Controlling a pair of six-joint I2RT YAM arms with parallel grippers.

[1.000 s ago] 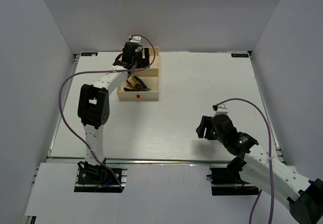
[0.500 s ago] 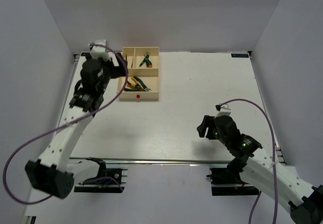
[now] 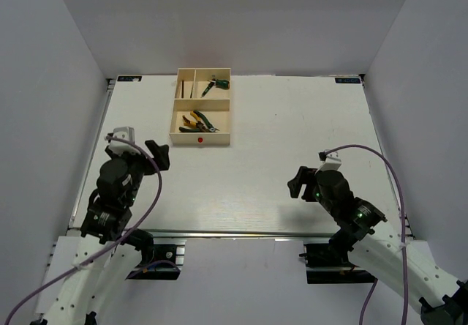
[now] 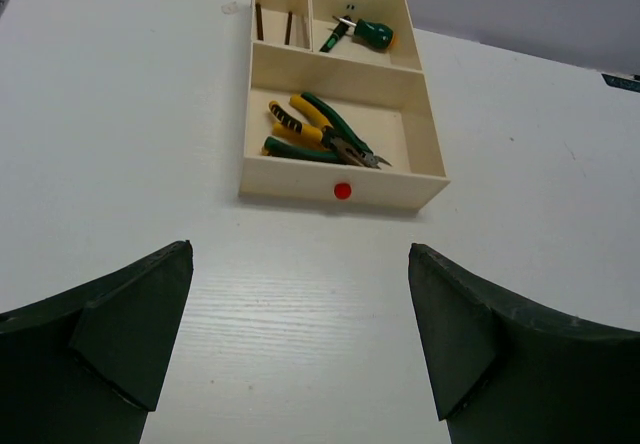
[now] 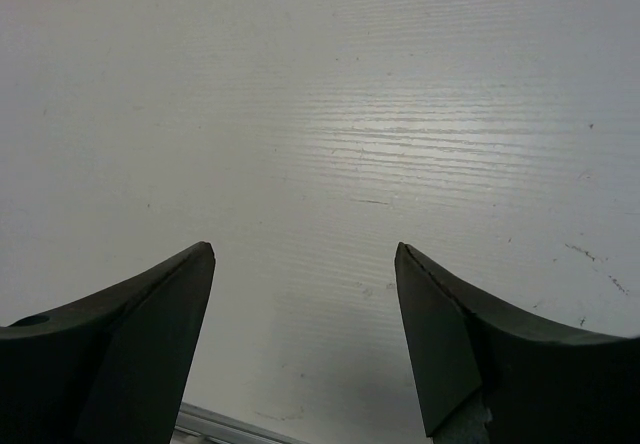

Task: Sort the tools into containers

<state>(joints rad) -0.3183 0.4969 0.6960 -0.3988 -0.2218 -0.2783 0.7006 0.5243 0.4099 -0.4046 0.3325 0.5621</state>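
Two sets of jaws, both spread wide and holding nothing. The left arm's (image 3: 110,193) jaws hang over bare table (image 3: 292,135) near the front left corner and look up the table toward the tray. The right arm's (image 3: 351,215) jaws sit low over bare table at the front right, with no tool between or near them.

Little is at risk from here, as I judge it. The main hazard would be another reach into the cream tray (image 4: 300,179). Jaws this wide could catch its rim and shove or tip the light tray, spilling what is sorted. The right jaws look close to the table, so a downward move could scrape it.

The tray stands well apart from both sets of jaws, toward the far left of the table. It is straight ahead of the left jaws, with its red dot (image 4: 342,191) facing them. Every tool I can find lies inside it.
- **Large near compartment:** the yellow-handled pliers (image 4: 290,121) and green-handled pliers (image 4: 325,114) lie crossed and touching.
- **Far right compartment:** the stubby green-handled screwdriver (image 4: 372,34).
- **Far left compartment:** two dark slim tools (image 4: 260,22), too small to identify surely.

The sorting looks finished or nearly so.
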